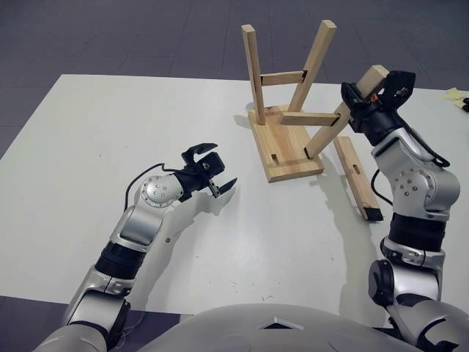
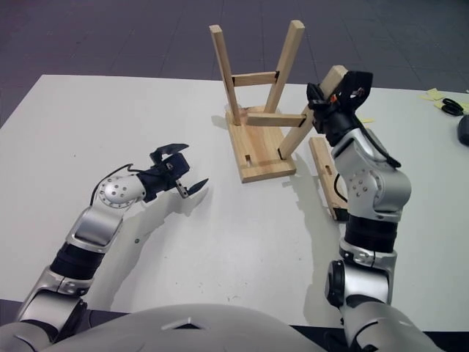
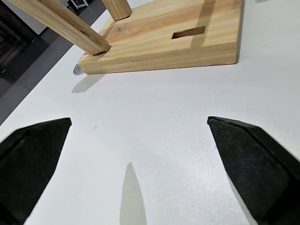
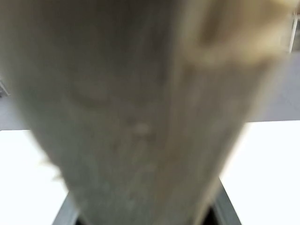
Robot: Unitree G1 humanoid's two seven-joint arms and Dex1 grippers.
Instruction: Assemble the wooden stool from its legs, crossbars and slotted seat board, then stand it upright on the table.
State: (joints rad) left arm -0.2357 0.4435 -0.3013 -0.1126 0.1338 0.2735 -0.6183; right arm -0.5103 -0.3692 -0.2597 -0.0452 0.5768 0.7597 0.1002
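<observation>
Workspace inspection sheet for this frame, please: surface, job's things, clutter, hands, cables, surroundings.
Surface: white table.
Job's things: seat board lies flat. Two rear legs and a leaning third leg stand in it, with two crossbars fitted. A loose leg lies on the table to the board's right.
Clutter: yellow paper notes at the table's far right edge.
Hands: left hand open, low over the table left of the board; right hand shut on the third leg near its top.
Cables: black cable looped at the left forearm.
Surroundings: grey floor.
</observation>
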